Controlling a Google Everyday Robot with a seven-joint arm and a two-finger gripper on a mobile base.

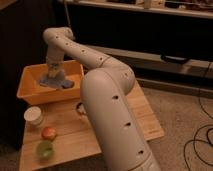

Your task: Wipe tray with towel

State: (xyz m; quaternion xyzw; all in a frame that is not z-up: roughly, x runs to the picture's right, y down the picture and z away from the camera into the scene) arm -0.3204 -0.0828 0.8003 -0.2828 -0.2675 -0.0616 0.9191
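Note:
An orange-yellow tray (30, 92) sits at the back left of the wooden table (67, 130). A small dark grey-blue bundle (56, 79) lies inside it. My white arm reaches over the table to above the tray. My gripper (52, 70) is at the towel, holding it up by its middle.
A white cup (34, 116), a small orange-red fruit (48, 133) and a green object (45, 150) stand on the table's front left. A small dark-and-white object (80, 108) lies beside my arm. Dark shelving runs behind; cables lie on the floor at the right.

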